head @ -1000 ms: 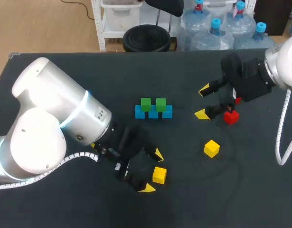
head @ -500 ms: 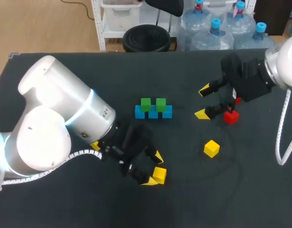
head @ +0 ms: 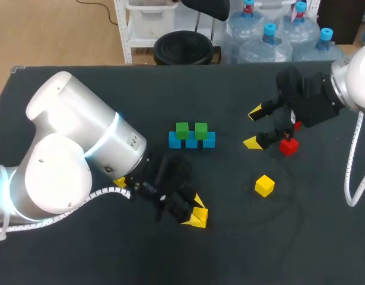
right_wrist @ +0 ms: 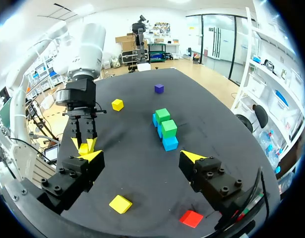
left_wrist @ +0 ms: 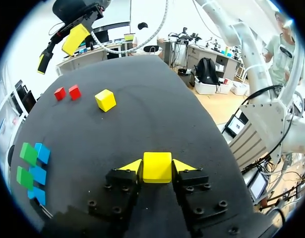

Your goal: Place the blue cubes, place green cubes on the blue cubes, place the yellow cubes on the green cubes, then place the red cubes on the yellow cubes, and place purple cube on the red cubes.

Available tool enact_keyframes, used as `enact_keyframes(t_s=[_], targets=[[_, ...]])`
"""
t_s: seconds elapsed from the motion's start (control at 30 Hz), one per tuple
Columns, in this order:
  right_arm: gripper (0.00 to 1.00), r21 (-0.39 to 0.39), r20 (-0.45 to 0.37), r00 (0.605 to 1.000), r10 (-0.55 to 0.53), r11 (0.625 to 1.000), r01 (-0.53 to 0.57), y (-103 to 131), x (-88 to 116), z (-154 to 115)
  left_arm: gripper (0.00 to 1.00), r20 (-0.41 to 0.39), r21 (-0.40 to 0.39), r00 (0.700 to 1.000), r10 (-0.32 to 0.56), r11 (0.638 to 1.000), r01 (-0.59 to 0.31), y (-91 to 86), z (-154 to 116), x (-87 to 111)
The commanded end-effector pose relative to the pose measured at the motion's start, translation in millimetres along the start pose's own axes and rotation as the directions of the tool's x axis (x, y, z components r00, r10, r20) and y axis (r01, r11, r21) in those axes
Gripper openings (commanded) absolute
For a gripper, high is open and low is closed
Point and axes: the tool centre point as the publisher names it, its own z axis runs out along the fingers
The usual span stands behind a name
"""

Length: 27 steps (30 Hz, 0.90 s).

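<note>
Blue cubes, three of them, stand side by side in a short row near the middle of the worktop. Two green cubes sit on top of this row, next to each other. No other colour is on the stack.

One yellow cube is between the fingers of the left gripper, on the near side of the row and a little apart from it. Both yellow fingertips press on the cube from two sides, so the fingers are closed on it. The cube is low at the worktop, and I cannot tell if it touches the surface.

A second yellow cube lies free on the worktop, to the right of the held one and nearer to the right arm. A third yellow cube lies on the far side of the left arm in the right wrist view. The purple cube is alone there as well, beyond the blue and green cubes.

Two red cubes lie just beside each other at the right side of the worktop. The right gripper hangs above the worktop near them, between them and the stack. Its fingers are spread wide and hold nothing.
</note>
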Motion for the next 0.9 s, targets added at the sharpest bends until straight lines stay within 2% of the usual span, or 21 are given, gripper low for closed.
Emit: enact_keyframes(t_s=[0.03, 0.53, 0.7, 0.9], targets=[[1.00, -0.001, 0.002, 1.000, -0.001, 1.000, 0.001, -0.2, 0.4, 0.3, 0.00, -0.004, -0.014, 1.000, -0.010, 1.000, 0.010, 1.4, -4.5, 0.2], [1.00, -0.001, 0.002, 1.000, -0.001, 1.000, 0.001, -0.2, 0.4, 0.3, 0.00, -0.058, -0.146, 0.997, -0.055, 0.988, 0.046, 28.5, -66.3, -13.1], [1.00, -0.001, 0.002, 1.000, -0.001, 1.000, 0.001, -0.2, 0.4, 0.3, 0.00, -0.071, -0.166, 0.995, -0.064, 0.985, 0.051, 48.4, -87.5, -16.4], [1.00, -0.001, 0.002, 1.000, -0.001, 1.000, 0.001, -0.2, 0.4, 0.3, 0.00, -0.082, -0.192, 0.994, -0.079, 0.979, 0.062, 80.1, -108.3, -16.1]])
